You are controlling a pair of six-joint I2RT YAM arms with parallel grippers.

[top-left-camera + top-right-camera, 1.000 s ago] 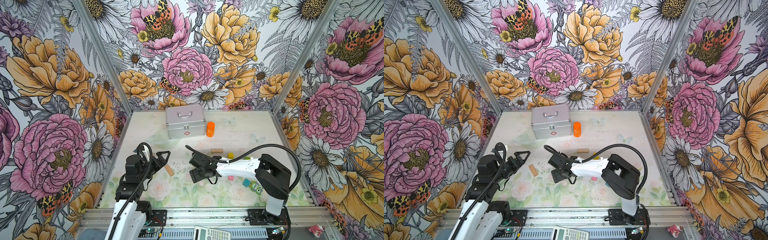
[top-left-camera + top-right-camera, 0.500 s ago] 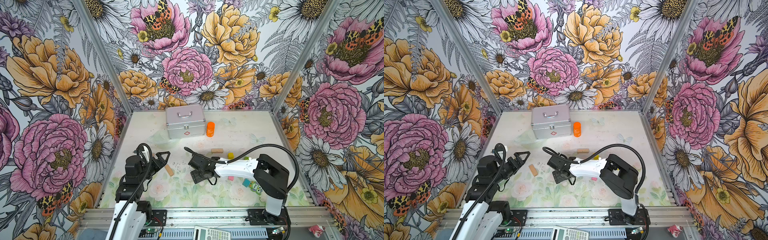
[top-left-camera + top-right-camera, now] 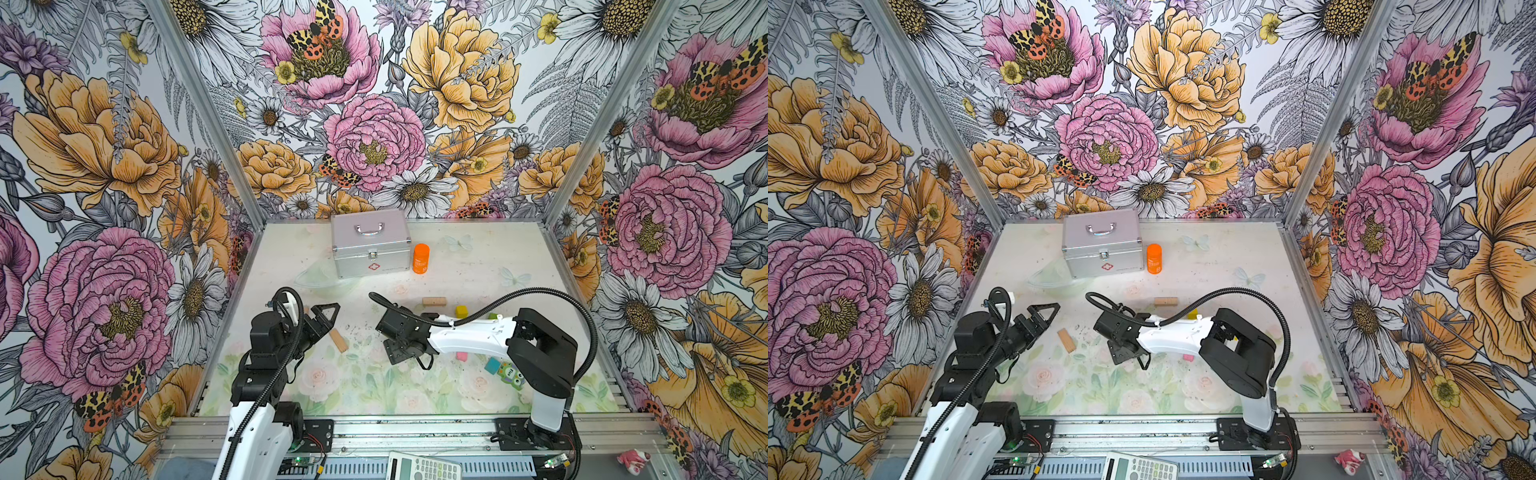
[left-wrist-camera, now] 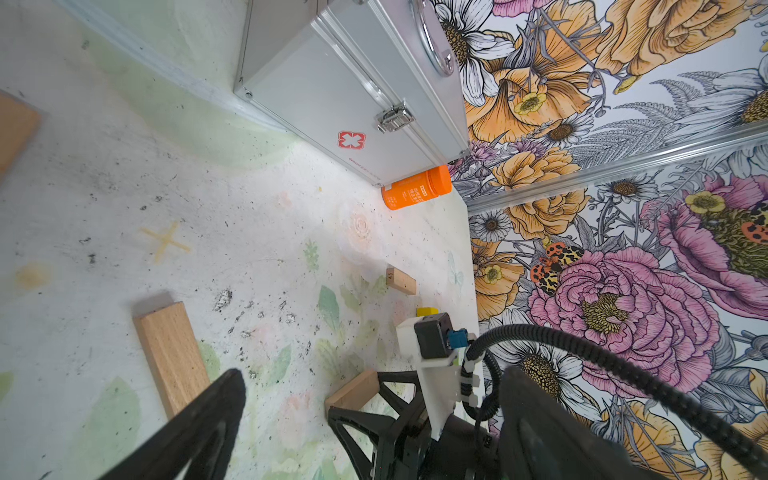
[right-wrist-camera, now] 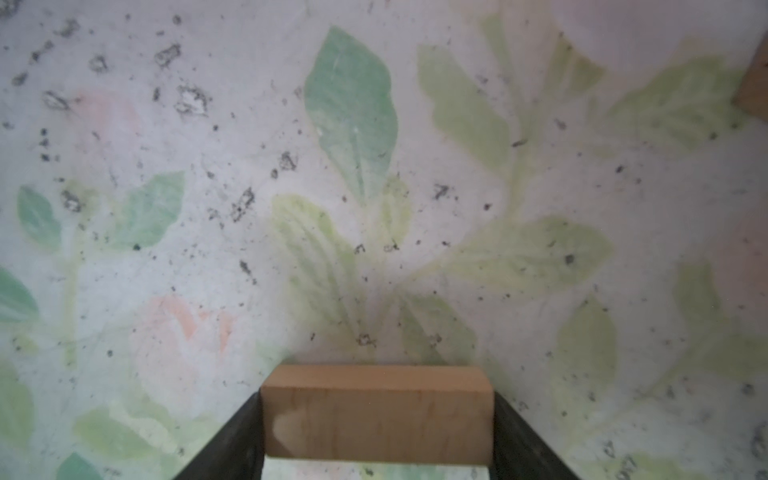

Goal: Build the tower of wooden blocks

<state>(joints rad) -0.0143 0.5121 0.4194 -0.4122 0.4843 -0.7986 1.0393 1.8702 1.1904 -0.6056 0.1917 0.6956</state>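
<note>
Right fingers (image 5: 237, 444) clamp tan plank (image 5: 376, 411) | left fingers (image 4: 203, 428) wide apart, empty | loose plank (image 3: 337, 340) just beside them

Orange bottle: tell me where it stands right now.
In both top views the orange bottle stands upright toward the back of the table, close beside the right end of the silver case. A tan block lies in front of it, nearer the arms.

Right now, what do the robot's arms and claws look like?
The left arm and right arm have white shells with chunky black joints. A black ribbed hose runs along each. The left gripper and right gripper are black, with triangular cut-out fingers.
</note>
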